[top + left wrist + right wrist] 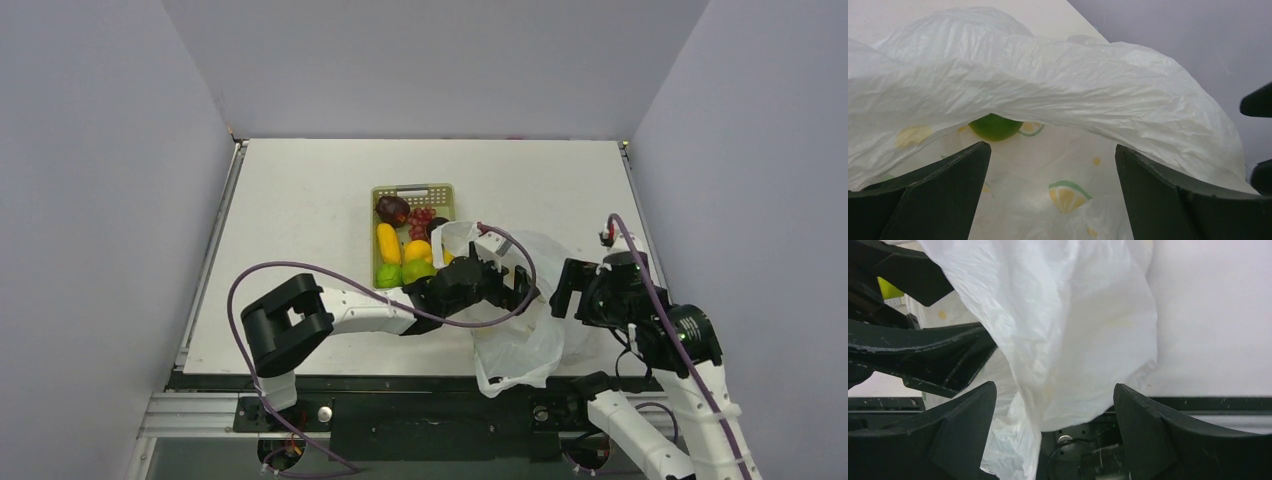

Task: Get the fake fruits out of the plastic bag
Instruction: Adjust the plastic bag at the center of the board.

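The white plastic bag (pixel 520 335) lies crumpled at the table's near edge, its lower end hanging over the front. My left gripper (pixel 524 284) is open at the bag's mouth. In the left wrist view its jaws (pixel 1052 147) stand wide apart, with a round green fake fruit (pixel 994 126) just inside, under the top fold of the bag (pixel 1073 90). My right gripper (pixel 562 290) is at the bag's right side, also open (pixel 1054 387). Bag film (pixel 1073 340) hangs loose between its fingers, unpinched.
A yellow-green slotted basket (pixel 412 188) stands left of the bag. It holds a dark maroon fruit (pixel 392 209), grapes (pixel 421 217), a yellow fruit (pixel 388 242) and green ones (pixel 417 268). The left arm's purple cable (pixel 300 268) loops over the table. Grey walls enclose the table.
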